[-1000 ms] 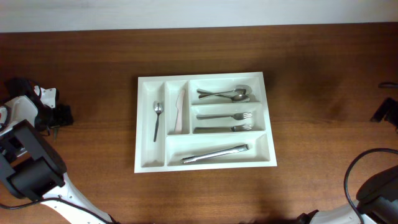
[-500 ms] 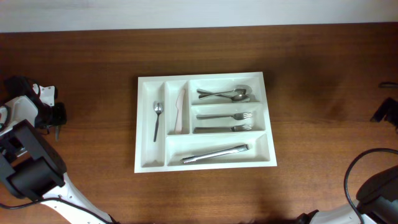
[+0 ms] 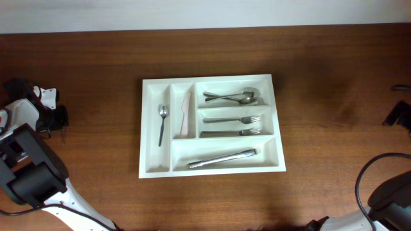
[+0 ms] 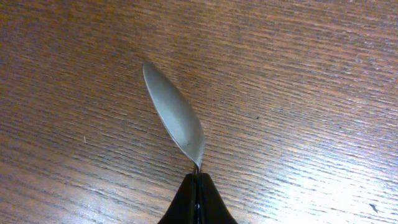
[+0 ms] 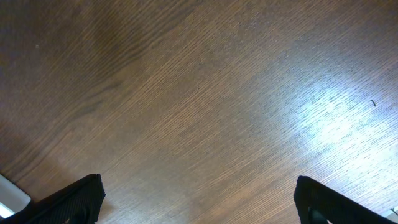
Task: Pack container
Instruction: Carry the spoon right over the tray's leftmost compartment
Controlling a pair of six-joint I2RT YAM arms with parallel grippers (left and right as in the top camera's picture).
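The white container (image 3: 151,160) lies mid-table with five compartments. It holds a teaspoon (image 3: 162,123), a white knife (image 3: 186,115), spoons (image 3: 231,97), two forks (image 3: 234,120) and tongs (image 3: 221,158). At the far left edge of the table, my left gripper (image 3: 60,122) is well away from the container. In the left wrist view the left gripper (image 4: 196,177) is shut on the neck of a metal spoon (image 4: 174,118), whose bowl points away just above the wood. My right gripper (image 5: 199,199) stands wide open over bare wood, with nothing between its fingers (image 5: 81,196).
The brown wooden table (image 3: 321,77) stretches around the container on all sides. The right arm's dark parts (image 3: 398,114) sit at the far right edge. A white corner (image 5: 9,198) shows at the lower left of the right wrist view.
The left gripper has closed from open to shut on the spoon and shifted slightly left. The right arm and the container's contents have not moved.
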